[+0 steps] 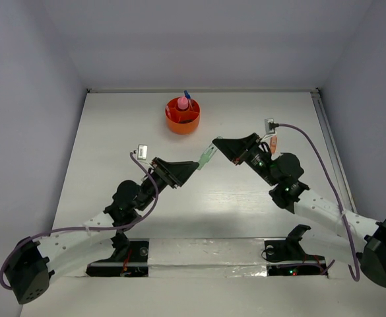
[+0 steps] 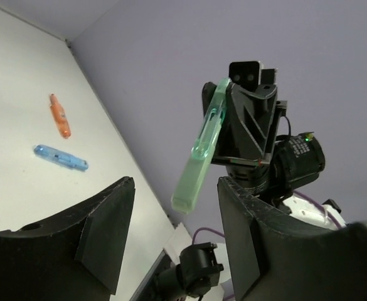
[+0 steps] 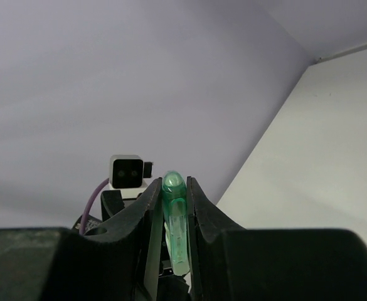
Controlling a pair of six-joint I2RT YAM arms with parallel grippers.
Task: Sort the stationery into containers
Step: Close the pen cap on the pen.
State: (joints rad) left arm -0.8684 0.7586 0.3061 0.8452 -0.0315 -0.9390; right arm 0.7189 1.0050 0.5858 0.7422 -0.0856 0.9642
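Hanging in mid-air between the two arms, a pale green translucent plastic pen-like piece (image 1: pixel 206 157) is clamped at its upper end by the right jaws; the right wrist view shows both fingers pressed flat against its sides, with the rounded tip standing proud of them. It is held at a slant, and its free lower end points down toward the left jaws, which are apart and aimed up at it. This looks like a handover. The right arm grips high, so a long bare stretch is left for the other arm to take. Whether the free end already lies inside the left jaws' gap or just short of it cannot be told from these views. The round orange plastic tub with inner dividers (image 1: pixel 173 123) stands well apart at the far middle of the white counter (image 1: pixel 113 132), with a pink piece and something blue already upright inside it. Two unsorted pieces lie near each other on the counter, a small orange capsule-like one (image 2: pixel 59 116) and a blue translucent one (image 2: pixel 61 157). Closing the left jaws squarely on the green shaft before the right ones let go seems the safe order, since the smooth piece could otherwise drop.
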